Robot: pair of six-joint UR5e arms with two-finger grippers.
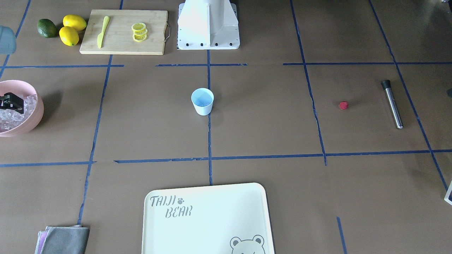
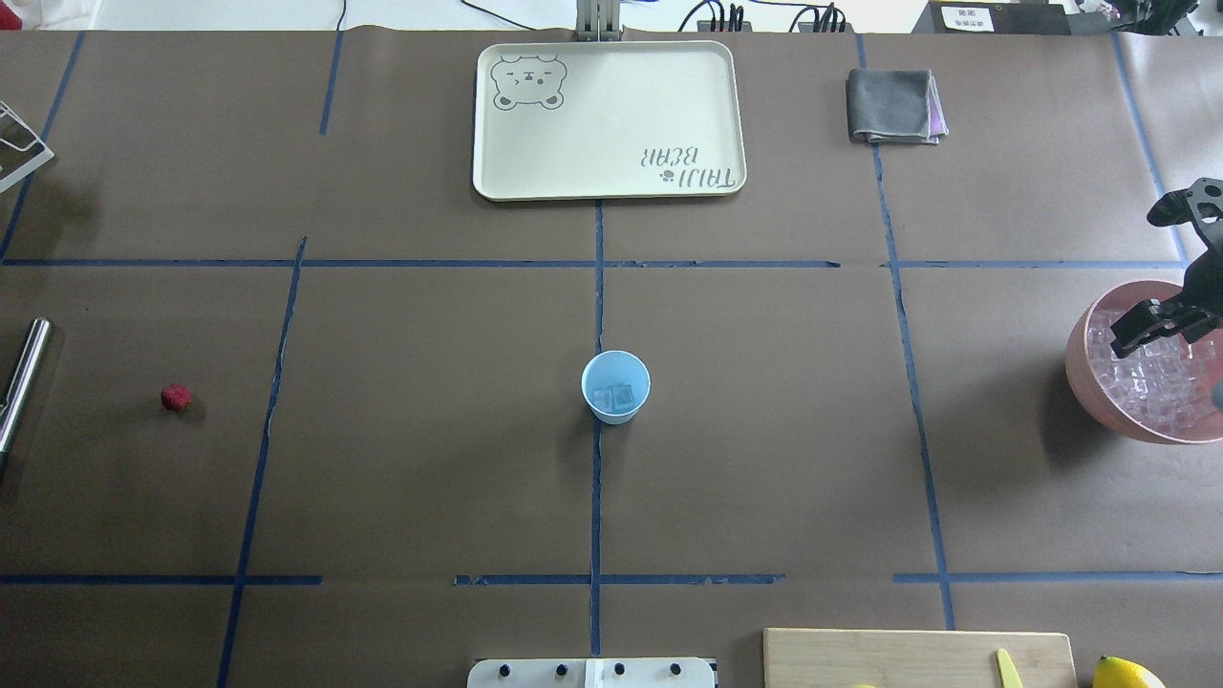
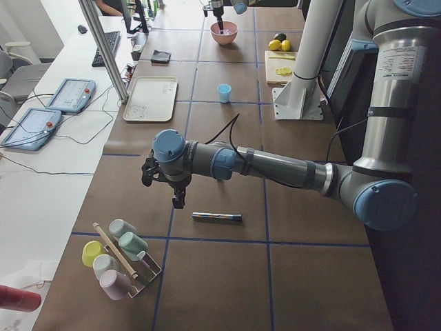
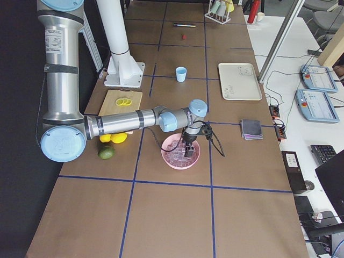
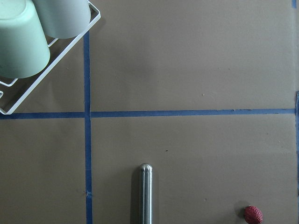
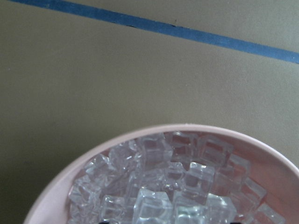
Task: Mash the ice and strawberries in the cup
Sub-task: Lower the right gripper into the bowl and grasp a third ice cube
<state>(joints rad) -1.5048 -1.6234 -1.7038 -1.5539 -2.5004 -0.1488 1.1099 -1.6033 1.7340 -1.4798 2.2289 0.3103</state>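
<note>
Ice (image 6: 159,186) fills the pink bowl (image 6: 51,200) under the right gripper (image 2: 1151,325) (open; can't tell for the left gripper (image 3: 178,200)); the cup (image 2: 615,413) has two cubes, but the strawberry (image 2: 176,397) and masher (image 1: 392,106) wait outside.

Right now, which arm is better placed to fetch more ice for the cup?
Right. The right tool hangs over the pink bowl of ice; the left tool is far off, near the strawberry.
</note>
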